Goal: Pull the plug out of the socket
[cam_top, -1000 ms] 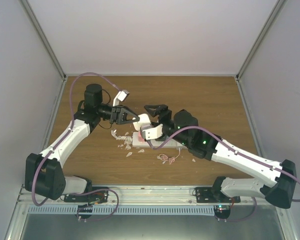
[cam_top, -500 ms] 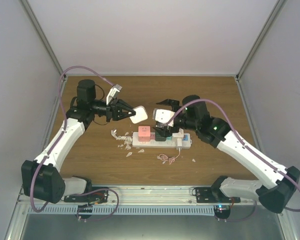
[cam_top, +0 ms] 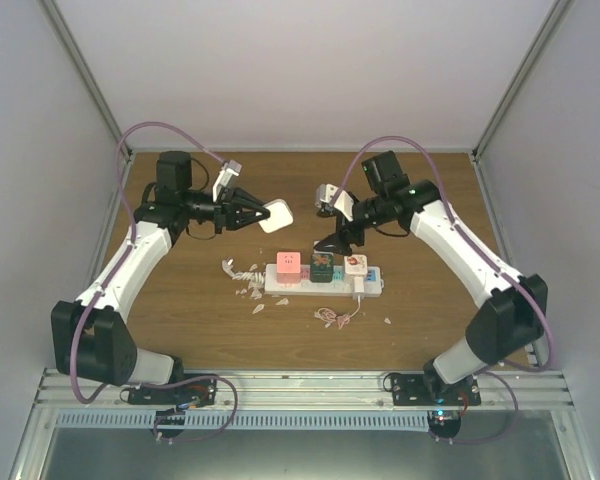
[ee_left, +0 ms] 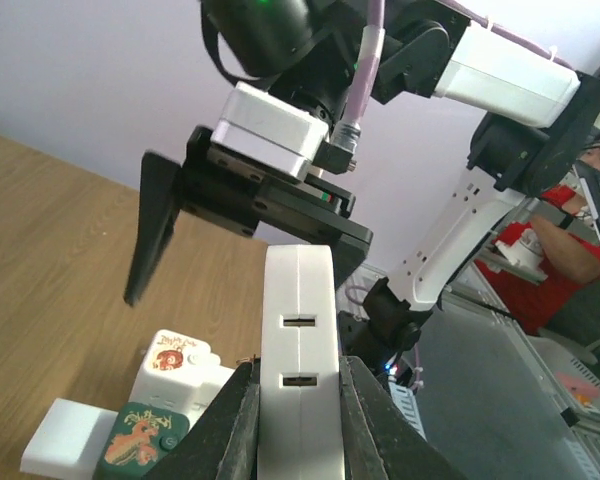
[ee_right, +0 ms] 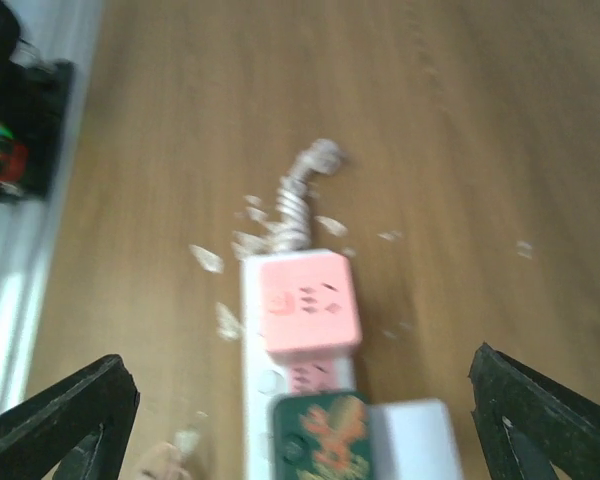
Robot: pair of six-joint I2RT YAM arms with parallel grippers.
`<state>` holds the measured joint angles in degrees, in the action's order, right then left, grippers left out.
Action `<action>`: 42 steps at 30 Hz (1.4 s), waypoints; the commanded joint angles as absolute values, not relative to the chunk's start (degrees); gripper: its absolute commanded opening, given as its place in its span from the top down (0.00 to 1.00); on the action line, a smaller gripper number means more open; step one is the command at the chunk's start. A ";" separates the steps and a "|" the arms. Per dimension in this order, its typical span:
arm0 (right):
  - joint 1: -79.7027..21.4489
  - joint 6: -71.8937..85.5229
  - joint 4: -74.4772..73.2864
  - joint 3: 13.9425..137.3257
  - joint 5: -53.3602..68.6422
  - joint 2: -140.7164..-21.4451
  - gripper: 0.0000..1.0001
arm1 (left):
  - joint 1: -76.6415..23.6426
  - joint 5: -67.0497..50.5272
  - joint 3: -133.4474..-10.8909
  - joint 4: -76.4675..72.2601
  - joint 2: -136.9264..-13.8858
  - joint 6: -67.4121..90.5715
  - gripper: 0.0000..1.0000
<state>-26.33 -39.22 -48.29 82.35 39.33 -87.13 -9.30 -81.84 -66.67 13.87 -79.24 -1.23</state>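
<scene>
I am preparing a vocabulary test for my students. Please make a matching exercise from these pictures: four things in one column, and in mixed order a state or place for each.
Column one
1. white plug
2. pink adapter
3. dark green adapter
4. right gripper

Column two
A. open, holding nothing
B. on the power strip, leftmost in the top view
C. held in the left gripper, off the power strip
D. on the power strip, between the pink adapter and a white adapter

Pairs: 1-C, 2-B, 3-D, 4-A
</scene>
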 commanded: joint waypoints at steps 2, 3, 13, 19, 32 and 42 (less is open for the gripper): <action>-26.26 -32.14 -48.63 83.92 60.90 -90.06 0.11 | -9.90 -79.24 -65.56 11.37 -77.94 -5.67 1.00; -26.20 -29.48 -45.61 82.74 63.41 -89.82 0.12 | -10.26 -78.36 -64.84 10.24 -77.35 -5.16 1.00; -27.72 -9.90 -19.86 73.35 70.60 -88.50 0.22 | -13.91 -73.17 -63.21 8.99 -74.93 -3.38 1.00; -29.20 -4.81 -12.42 70.73 69.66 -86.98 0.31 | -15.00 -71.93 -63.02 9.52 -74.62 -3.27 1.00; -32.26 -3.68 -9.98 70.78 68.69 -84.29 0.60 | -16.18 -67.67 -63.06 12.03 -75.13 -5.86 1.00; -32.17 -0.86 -8.71 70.93 72.18 -85.12 0.84 | -16.27 -62.22 -63.56 17.83 -73.82 -13.09 1.00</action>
